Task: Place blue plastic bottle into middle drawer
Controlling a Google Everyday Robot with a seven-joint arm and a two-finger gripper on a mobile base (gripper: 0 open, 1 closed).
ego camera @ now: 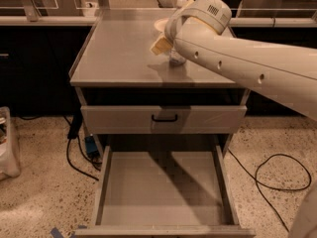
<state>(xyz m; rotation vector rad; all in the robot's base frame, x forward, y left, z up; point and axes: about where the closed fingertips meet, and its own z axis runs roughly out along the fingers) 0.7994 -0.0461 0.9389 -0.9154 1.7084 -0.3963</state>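
Gripper (163,46) hovers over the cabinet top (119,53). The bottle (177,59) stands upright just to its right, mostly hidden behind the arm. Clamped on it or free? Cannot tell. The open drawer (158,192) lies well below the gripper, nearer the camera.

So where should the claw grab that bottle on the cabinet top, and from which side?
Probably around its slim body, coming in level from the front: the bottle seems to stand upright on the cabinet top, with a bowl just behind it. The claw is right beside it; the arm hides most of it.
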